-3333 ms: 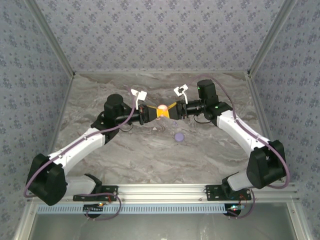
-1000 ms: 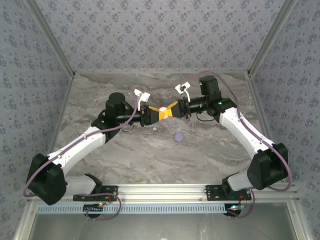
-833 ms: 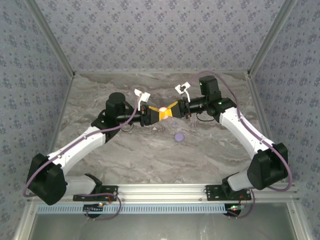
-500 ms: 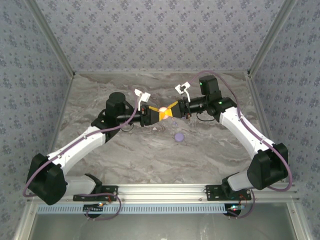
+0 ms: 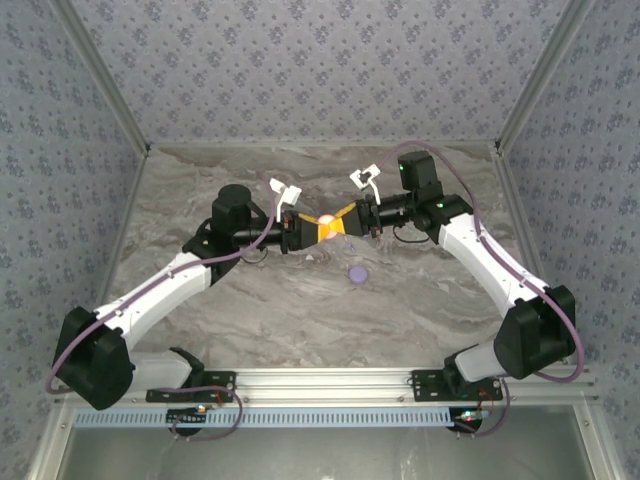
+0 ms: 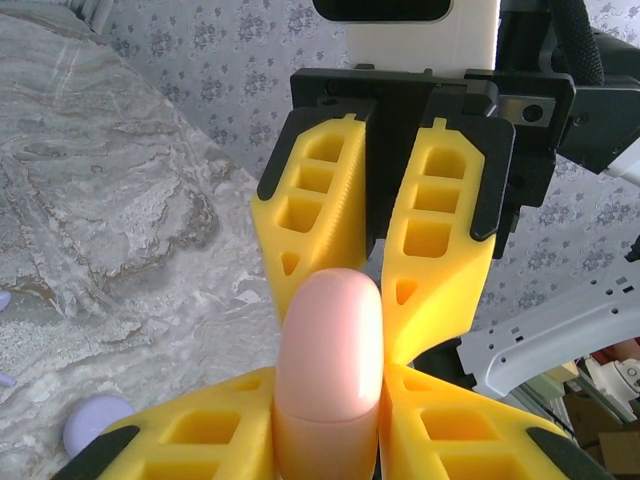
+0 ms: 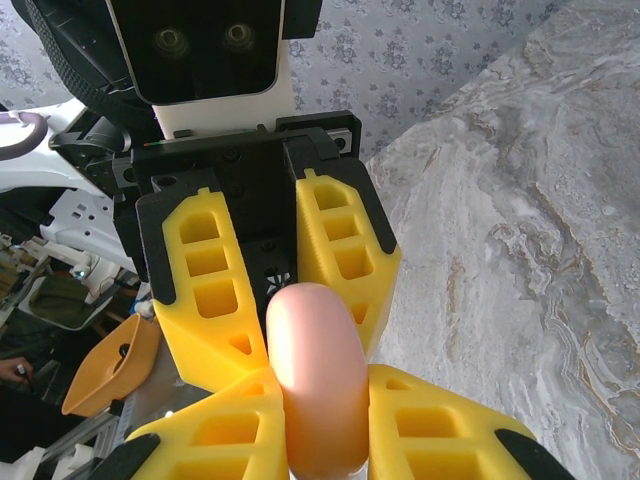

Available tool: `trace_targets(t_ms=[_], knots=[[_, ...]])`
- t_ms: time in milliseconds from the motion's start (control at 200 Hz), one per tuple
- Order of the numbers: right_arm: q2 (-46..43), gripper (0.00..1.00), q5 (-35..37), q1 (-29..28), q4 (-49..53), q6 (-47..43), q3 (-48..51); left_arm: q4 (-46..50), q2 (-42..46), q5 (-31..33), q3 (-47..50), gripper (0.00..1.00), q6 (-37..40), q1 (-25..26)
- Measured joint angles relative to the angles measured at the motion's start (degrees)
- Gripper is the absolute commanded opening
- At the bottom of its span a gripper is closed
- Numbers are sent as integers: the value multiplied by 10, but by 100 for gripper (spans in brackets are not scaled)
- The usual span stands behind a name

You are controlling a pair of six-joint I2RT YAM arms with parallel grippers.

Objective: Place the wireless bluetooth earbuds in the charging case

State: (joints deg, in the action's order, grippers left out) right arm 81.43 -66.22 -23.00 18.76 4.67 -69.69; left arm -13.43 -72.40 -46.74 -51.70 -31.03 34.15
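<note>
Judge pink case (image 6: pixel 328 340) light, rigid, glossy, slip-prone. My left gripper (image 5: pixel 316 229), right gripper (image 5: pixel 341 222) both closed narrow on opposite rims.

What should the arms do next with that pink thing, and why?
Probably pry the pink case open gently: the left gripper and right gripper both pinch it above the table, and it looks closed, so nothing can go in yet.

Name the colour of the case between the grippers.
Salmon pink; the case is clearest in left wrist view.
</note>
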Motion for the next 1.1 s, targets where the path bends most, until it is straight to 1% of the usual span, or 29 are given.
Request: trace_targets(t_ms=[120,185,290,445,585,735,889,1099], knots=[[0,29,4,0,10,-7,-3,9,-1,0,-3,18,7,0],[0,35,10,-1,21,-13,-9,18,-2,2,-10,15,15,0],[0,40,26,-4,31,-19,-20,39,-4,12,-21,15,42,1],[0,41,49,-10,42,-28,-29,49,-5,27,-23,15,95,7],[0,44,61,-12,55,-37,-32,42,0,39,-14,15,148,9],[0,45,69,-16,69,-47,-34,42,11,44,-7,14,200,13],[0,46,76,-19,83,-57,-39,43,16,47,-2,12,239,15],[-2,46,105,-22,92,-57,-41,44,25,50,17,11,285,17]])
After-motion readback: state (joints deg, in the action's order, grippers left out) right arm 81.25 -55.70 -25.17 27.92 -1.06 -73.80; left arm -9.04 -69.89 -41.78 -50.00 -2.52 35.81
